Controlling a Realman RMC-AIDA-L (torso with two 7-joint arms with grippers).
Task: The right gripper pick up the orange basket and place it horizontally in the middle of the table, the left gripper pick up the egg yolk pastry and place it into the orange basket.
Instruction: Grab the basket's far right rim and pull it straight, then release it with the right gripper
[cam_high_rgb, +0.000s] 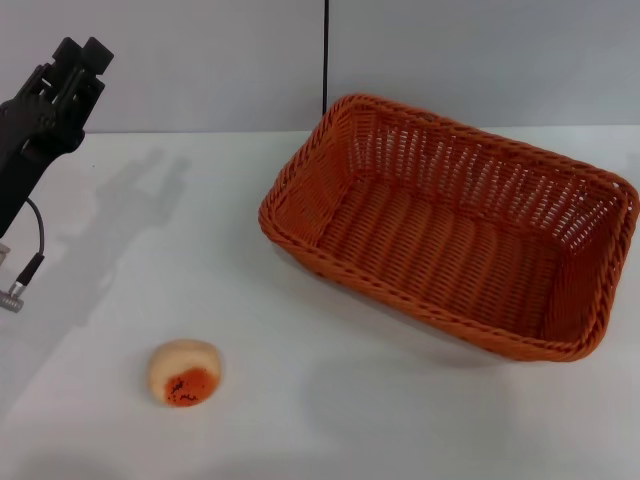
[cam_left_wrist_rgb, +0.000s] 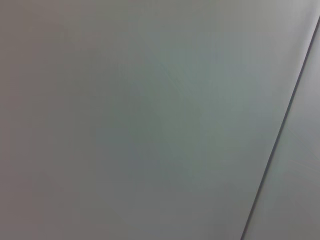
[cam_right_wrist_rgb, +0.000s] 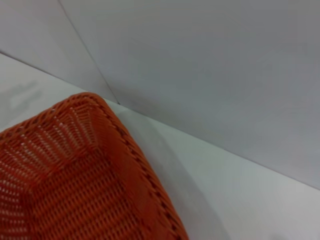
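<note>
The orange basket (cam_high_rgb: 450, 235) lies empty on the white table (cam_high_rgb: 330, 420), right of the middle, its long side running at a slant from far left to near right. One of its corners (cam_right_wrist_rgb: 85, 175) fills the lower part of the right wrist view. The egg yolk pastry (cam_high_rgb: 185, 373) sits alone on the table at the near left, its orange-red patch facing me. My left gripper (cam_high_rgb: 80, 55) hangs raised at the far left, well above and behind the pastry, holding nothing. The right gripper is out of view. The left wrist view shows only plain grey wall.
A thin cable with a metal plug (cam_high_rgb: 12, 295) dangles from the left arm at the left edge. A grey wall with a dark vertical seam (cam_high_rgb: 326, 50) stands behind the table. Bare tabletop lies between the pastry and the basket.
</note>
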